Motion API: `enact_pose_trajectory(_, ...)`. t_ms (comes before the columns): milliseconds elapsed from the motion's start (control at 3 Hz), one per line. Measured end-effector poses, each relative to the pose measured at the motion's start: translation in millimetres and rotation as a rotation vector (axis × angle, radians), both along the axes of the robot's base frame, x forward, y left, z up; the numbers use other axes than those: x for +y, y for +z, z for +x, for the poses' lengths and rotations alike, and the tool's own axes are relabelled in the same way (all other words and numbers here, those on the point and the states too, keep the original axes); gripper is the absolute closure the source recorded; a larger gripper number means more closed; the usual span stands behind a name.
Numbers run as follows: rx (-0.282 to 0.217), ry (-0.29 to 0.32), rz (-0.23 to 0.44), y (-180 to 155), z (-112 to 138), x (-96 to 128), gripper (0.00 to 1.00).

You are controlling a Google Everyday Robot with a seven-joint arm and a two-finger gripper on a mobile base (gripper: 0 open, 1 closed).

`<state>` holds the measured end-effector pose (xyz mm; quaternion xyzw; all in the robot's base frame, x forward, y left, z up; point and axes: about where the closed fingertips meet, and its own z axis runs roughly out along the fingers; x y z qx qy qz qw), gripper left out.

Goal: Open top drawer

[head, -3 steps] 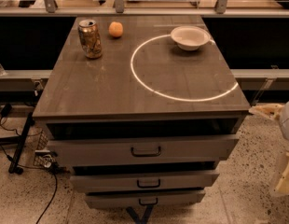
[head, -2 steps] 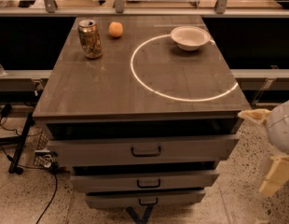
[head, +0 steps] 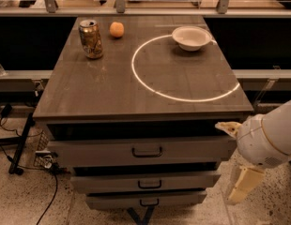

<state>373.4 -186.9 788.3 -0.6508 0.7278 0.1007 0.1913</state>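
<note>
At 4 o'clock in the view, beside the cabinet's right front corner, the jaws on the white rounded arm (head: 270, 136) hang released. Their beige fingers (head: 228, 127) are spread well apart, holding nothing. A second ago only a sliver of the arm showed at the right edge; it has now come in leftward, so I judge this as the approach, no contact yet. The wide grey top drawer (head: 98, 152) hasn't moved and sits nearly shut just under the desk (head: 112, 93) top. Its dark rectangular pull handle (head: 147, 152) is at 9 o'clock from the jaws, well apart. Two narrower grey drawers are below at 6 o'clock. Farther back on the desk: white light ring (head: 157, 92), dented drink can (head: 91, 39), orange fruit (head: 117, 29), white bowl (head: 191, 37).
</note>
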Motion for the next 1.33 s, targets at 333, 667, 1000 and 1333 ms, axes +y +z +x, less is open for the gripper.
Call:
enact_pose_trajectory(333, -0.019, 0.064, 0.026, -36, 11, 42, 0.00)
enact_pose_trajectory(667, -0.039, 0.087, 0.034, -56, 25, 63, 0.00)
enact_pose_trajectory(1000, -0.064, 0.093, 0.040, -83, 60, 81, 0.00)
enact_pose_trajectory(1333, -0.068, 0.089, 0.042, -98, 79, 89, 0.00)
